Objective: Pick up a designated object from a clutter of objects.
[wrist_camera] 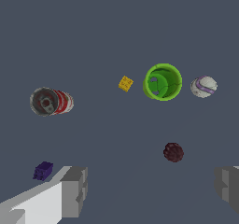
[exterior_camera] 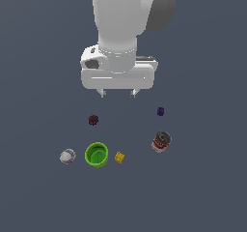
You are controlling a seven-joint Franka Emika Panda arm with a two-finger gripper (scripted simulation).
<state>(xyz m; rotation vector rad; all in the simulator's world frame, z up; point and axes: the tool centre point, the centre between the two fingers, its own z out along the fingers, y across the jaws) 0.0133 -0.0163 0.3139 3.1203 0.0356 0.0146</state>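
hand (exterior_camera: pixel 117 94): open, empty | whitish lump (exterior_camera: pixel 67 156): beside green cup (exterior_camera: pixel 97 154) | labels: unreadable

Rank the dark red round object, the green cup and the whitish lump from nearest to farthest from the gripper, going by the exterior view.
From the gripper:
1. Dark red round object, just below it, toward the exterior view's left.
2. Green cup, farther down.
3. Whitish lump, beside the cup, farthest toward the view's left.

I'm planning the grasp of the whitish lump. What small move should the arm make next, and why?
Probably shift toward the exterior view's left until over the lump. The gripper hangs open and empty, above and apart from everything, while the lump lies beside the green cup, at the clutter's edge.
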